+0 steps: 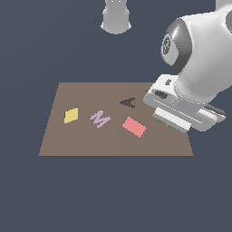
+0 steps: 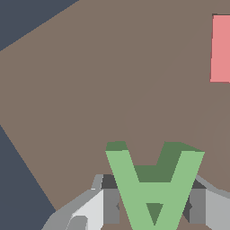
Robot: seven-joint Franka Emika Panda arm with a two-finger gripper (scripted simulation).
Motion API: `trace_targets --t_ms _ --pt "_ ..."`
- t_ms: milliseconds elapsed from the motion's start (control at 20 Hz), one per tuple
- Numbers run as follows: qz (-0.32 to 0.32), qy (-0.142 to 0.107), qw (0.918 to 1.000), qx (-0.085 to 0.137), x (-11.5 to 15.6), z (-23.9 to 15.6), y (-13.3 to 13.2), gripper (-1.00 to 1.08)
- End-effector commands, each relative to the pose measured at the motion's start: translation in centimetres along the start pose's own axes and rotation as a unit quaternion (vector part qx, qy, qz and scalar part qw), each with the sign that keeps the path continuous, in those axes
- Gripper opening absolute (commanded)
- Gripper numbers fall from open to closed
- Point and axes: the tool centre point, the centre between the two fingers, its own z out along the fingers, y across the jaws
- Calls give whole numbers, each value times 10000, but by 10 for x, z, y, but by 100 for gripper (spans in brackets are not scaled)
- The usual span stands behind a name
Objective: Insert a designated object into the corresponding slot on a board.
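Since the wrist view is the only one that shows it well, handling notes come from there: the green A (image 2: 155,186) sits between the two fingers (image 2: 200,204) of the gripper (image 2: 155,206), which flank its legs on either side. The jaws look closed up against the legs, or very nearly; whether the pads actually press the block I cannot tell for certain, as the contact lines are hidden behind the letter.

Judgement on handling: a rigid, solid block, flat-faced, likely light. No give expected, not fragile. The outer faces of the legs slant, so a grip there could slip or twist; a hold low across the legs, near the crossbar, seems the firmest.

Location, taking the board (image 1: 63,140) as landmark: the A is over the board's surface near the edge at the exterior view's right, almost wholly hidden under the gripper (image 1: 168,122) in the exterior view, only green specks showing. Whether it rests on the board or is lifted clear cannot be told.

The slot (image 1: 128,103), a dark A-shaped cutout, lies toward the board's middle at its far side, well apart from the block. The red rectangle (image 1: 134,127) lies between slot and gripper, nearer the front edge.

Writing: none as labels or brands. The only letterforms are the shapes themselves: the green A, the A slot, and a pink M (image 1: 99,118).
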Motion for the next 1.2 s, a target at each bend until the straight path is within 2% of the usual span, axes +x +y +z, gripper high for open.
trace_targets --t_ms 0,350,600,850,1150 --pt "-235 1 9997 1 -3 0 2 -100" --pt "-1162 2 9932 3 -16 -1 13 -100" --pt "-2026 2 9793 4 -26 -2 25 -100" --pt "-2993 3 9542 4 -35 -3 40 -100" --pt "-4091 3 9125 5 -40 -4 61 -100"
